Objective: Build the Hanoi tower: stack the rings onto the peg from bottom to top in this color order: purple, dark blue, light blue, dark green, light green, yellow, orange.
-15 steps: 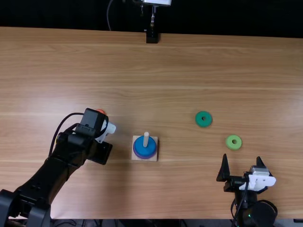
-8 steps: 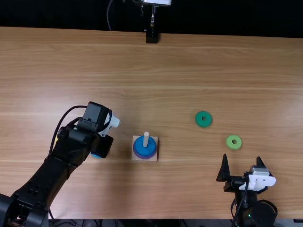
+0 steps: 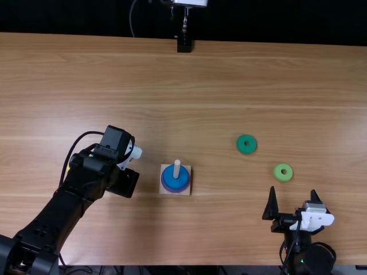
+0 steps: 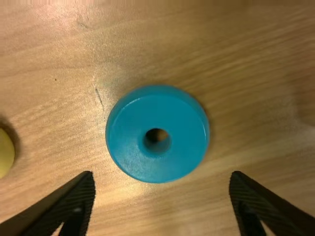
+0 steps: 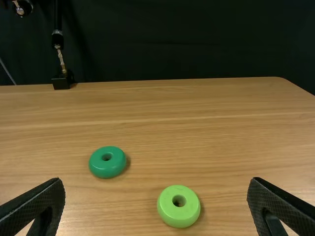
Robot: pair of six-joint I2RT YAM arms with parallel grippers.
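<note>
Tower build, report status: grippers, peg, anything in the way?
Left gripper open over light blue ring. Right gripper open, empty. Peg bears purple ring, dark blue ring above. Yellow ring clear of left fingers.

The table (image 3: 206, 103) is showing light brown, streaked with darker grain. The stacked rings are showing blue (image 3: 178, 183) above purple (image 3: 175, 192); the peg (image 3: 176, 168) is looking pale beige. Loose rings are showing plain light blue (image 4: 184, 142), dark green (image 5: 102, 169), light green (image 5: 177, 215) and, cut off by the view's edge, seemingly yellow (image 4: 5, 153).

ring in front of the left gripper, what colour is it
The ring is plain light blue, leaning teal; the left wrist view shows it best.
</note>
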